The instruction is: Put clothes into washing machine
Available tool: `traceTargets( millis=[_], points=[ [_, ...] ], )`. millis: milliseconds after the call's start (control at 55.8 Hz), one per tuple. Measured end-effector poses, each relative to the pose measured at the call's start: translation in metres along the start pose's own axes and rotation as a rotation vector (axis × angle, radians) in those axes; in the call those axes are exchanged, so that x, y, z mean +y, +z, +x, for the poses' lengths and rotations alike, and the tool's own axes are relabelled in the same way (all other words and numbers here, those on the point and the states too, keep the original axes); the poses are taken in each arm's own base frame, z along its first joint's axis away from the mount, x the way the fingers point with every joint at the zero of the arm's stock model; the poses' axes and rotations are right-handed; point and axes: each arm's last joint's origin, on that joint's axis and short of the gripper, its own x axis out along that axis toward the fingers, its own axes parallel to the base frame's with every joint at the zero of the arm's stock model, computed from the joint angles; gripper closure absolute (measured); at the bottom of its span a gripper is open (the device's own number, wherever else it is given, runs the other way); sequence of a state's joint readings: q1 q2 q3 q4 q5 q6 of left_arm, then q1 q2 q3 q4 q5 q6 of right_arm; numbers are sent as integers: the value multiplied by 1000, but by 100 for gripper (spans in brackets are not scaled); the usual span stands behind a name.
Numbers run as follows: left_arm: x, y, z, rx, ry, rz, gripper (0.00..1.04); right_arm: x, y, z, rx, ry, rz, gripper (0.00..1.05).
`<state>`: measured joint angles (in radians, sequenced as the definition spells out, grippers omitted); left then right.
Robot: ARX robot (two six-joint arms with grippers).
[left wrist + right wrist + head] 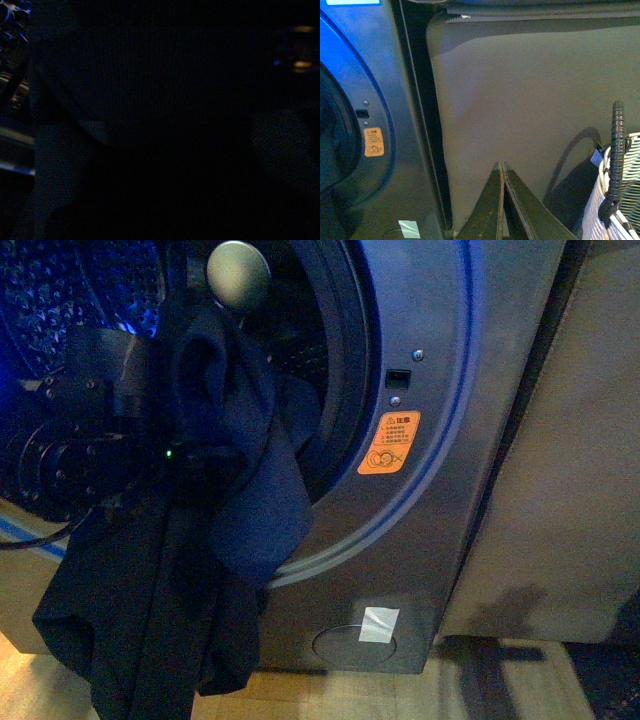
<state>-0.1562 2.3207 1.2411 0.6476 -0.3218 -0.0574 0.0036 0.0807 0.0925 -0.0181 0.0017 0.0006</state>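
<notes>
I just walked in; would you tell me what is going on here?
The dark garment is draped over the left arm at the washing machine's open porthole; most of it hangs outside, toward the floor. The left end effector is hidden by cloth. The right end effector is shut and empty, near a white basket.

One washing machine (430,360), one dark garment (250,500), one orange sticker (389,443), one beige panel (570,490) and one white basket (597,206) are showing here.

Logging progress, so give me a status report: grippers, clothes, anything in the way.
Right gripper shut, empty. Left gripper hidden by clothes, state unclear. Clothes draped over washing machine rim, mostly outside. Porthole open.
</notes>
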Motion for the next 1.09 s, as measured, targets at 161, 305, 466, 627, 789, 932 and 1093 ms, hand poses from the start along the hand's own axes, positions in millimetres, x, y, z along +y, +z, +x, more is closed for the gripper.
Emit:
traceTargets(
  millis=[161, 305, 466, 627, 789, 932, 1093],
  points=[
    [-4, 14, 18, 3, 73, 3, 92, 0, -4, 0, -2, -1, 0, 102],
    [-5, 29, 34, -25, 142, -11, 92, 0, -8, 0, -2, -1, 0, 102],
    [-6, 54, 46, -63, 221, -54, 92, 0, -11, 0, -2, -1, 0, 102],
    [-11, 76, 50, -115, 236, -99, 92, 0, -22, 0, -3, -1, 0, 102],
    [-26, 71, 62, -99, 236, -83, 93, 0, -22, 0, -5, -2, 0, 102],
    [-33, 70, 78, -85, 234, -72, 93, 0, -22, 0, -5, -1, 0, 102],
    [-38, 83, 90, -104, 228, -71, 93, 0, -22, 0, -5, -1, 0, 102]
  ],
)
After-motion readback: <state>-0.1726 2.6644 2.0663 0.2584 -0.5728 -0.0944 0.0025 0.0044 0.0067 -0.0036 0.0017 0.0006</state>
